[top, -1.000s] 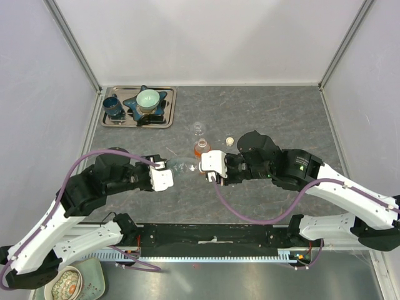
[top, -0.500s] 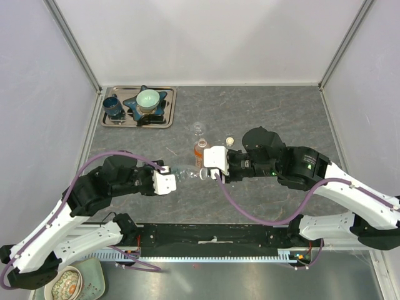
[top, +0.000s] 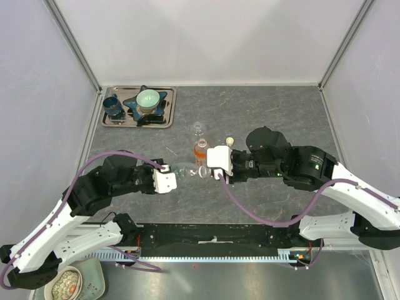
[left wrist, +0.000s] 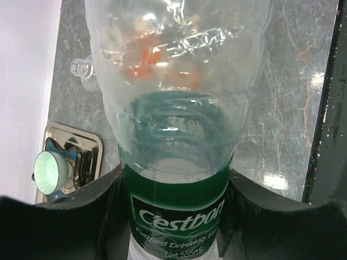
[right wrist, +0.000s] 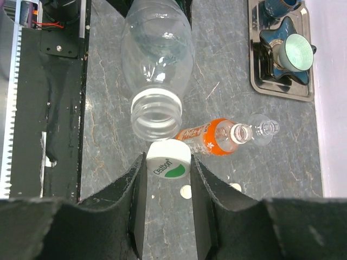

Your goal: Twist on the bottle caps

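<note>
- At mid-table, above the grey table (top: 281, 112), the green-tinted bottle (right wrist: 157, 59) was held on its side. It was clamped at its green label by the left gripper (left wrist: 176, 184), mouth towards the right arm.
- A white cap (right wrist: 168, 163) was pinched in the right gripper (right wrist: 168, 173), just before that mouth; contact could not be told.
- Bare surface was seen to the right and far side, up to the walls.
- The orange bottle (right wrist: 209, 136) and small clear bottle (right wrist: 263, 130), both uncapped, were found just behind, with two loose caps (right wrist: 186, 190) nearby.
- A tray (top: 139, 125) with bowl (top: 148, 98) and cup (top: 112, 106) was seen far left, well apart.
</note>
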`<state>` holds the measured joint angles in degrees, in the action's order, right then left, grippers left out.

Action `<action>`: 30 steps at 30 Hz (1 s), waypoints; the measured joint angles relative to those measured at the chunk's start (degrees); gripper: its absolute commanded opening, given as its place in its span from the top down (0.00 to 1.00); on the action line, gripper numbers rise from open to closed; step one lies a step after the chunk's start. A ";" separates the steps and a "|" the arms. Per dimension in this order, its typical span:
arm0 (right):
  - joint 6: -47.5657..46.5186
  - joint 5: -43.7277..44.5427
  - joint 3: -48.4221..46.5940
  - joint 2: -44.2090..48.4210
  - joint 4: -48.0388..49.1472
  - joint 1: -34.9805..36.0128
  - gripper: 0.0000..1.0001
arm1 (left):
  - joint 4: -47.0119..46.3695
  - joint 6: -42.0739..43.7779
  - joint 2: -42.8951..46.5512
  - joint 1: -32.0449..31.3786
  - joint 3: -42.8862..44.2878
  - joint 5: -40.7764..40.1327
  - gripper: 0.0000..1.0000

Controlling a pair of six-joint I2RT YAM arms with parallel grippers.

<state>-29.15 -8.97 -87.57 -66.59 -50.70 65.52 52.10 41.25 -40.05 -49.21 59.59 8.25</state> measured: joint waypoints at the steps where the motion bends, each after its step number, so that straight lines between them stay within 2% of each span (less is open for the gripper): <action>1: 0.07 0.02 -0.09 0.26 -0.22 0.00 0.71 | -0.07 0.13 0.00 0.00 0.00 -0.37 0.80; 17: 0.42 -3.23 -3.78 0.52 -0.59 0.66 0.70 | 0.13 0.28 -1.57 0.02 0.00 -1.99 0.79; 30: 0.39 -3.54 -4.37 -1.75 -4.11 0.66 0.70 | 3.56 0.39 -1.97 0.28 2.56 1.31 0.79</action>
<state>-28.75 -12.51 -91.94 -68.34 -54.81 66.17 55.66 41.65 -42.02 -48.93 62.15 9.56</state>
